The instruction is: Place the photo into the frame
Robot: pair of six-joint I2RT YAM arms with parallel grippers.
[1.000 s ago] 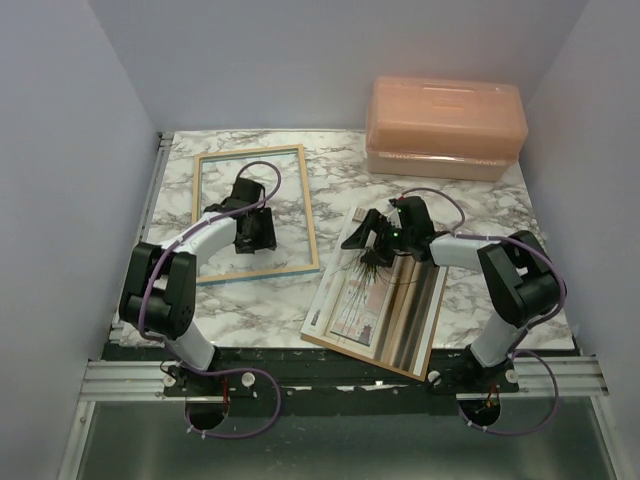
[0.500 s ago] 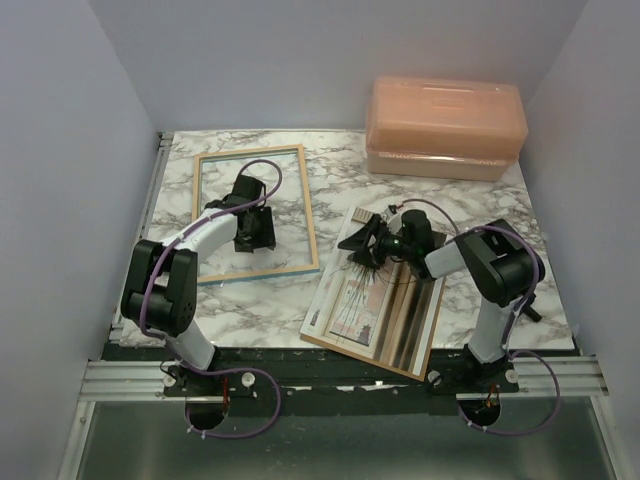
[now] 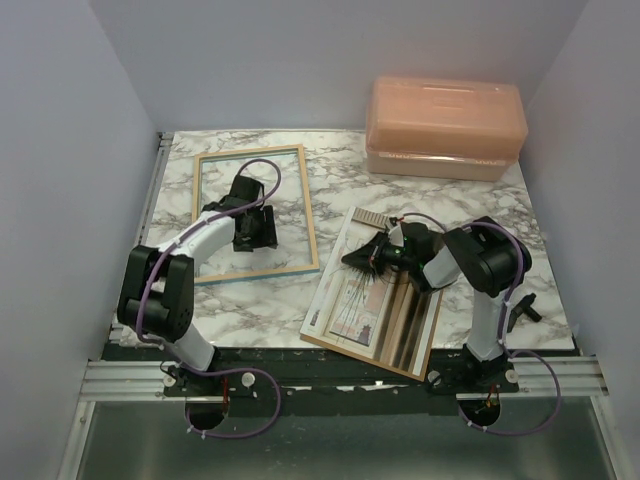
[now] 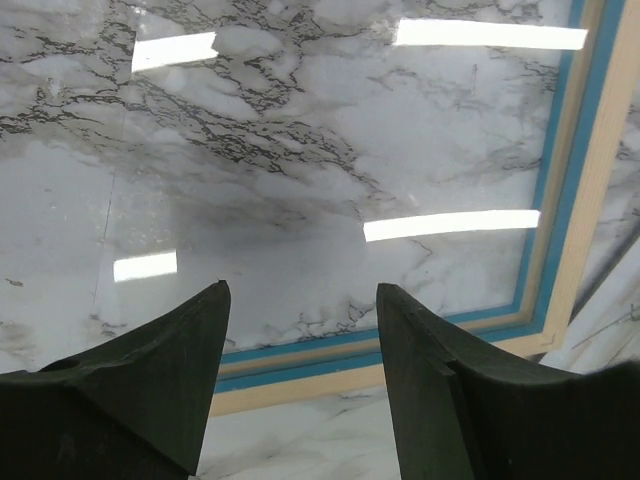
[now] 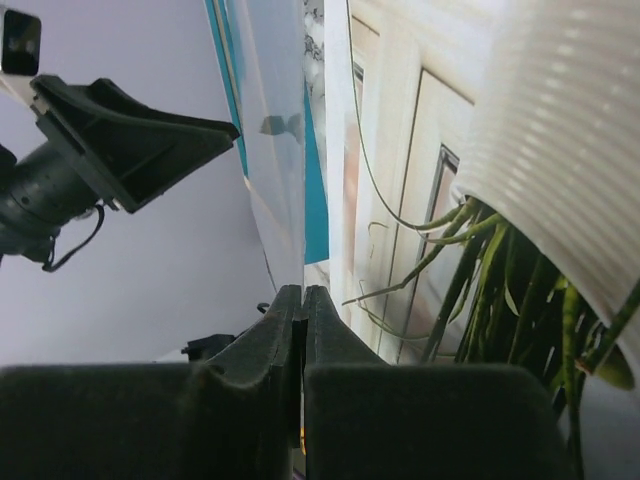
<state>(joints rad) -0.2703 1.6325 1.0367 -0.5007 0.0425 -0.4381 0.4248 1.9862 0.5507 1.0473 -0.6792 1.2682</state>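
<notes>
1. L gripper hangs over the glass inside the frame, towards its near half. Its jaws are spread wide with nothing between them.
2. L wrist view: fingertips are apart. The gripper sits above the glass, and marble shows through it. The frame corner is at lower R, with a blue inner strip and a pale wood outer strip.
3. The frame lies flat on the L half of the table, wood-coloured side up. Its far rail is near the table's back edge and its L rail near the L edge.
4. The photo lies flat at centre-R, skewed, outside the frame. Its near corner runs past the table's front edge onto the dark rail.
5. R gripper is turned sideways at the photo's L long edge, towards the far end.
6. R wrist view: the fingers of the R gripper are pressed together with no gap showing. Can't tell if the photo edge is nipped between them.
7. Only a thin marble strip separates the frame's near-R corner from the photo's L edge. It widens towards the back.
8. A peach box sits at back R, apart from the photo's far edge. Open marble lies between them and also R of the photo.
</notes>
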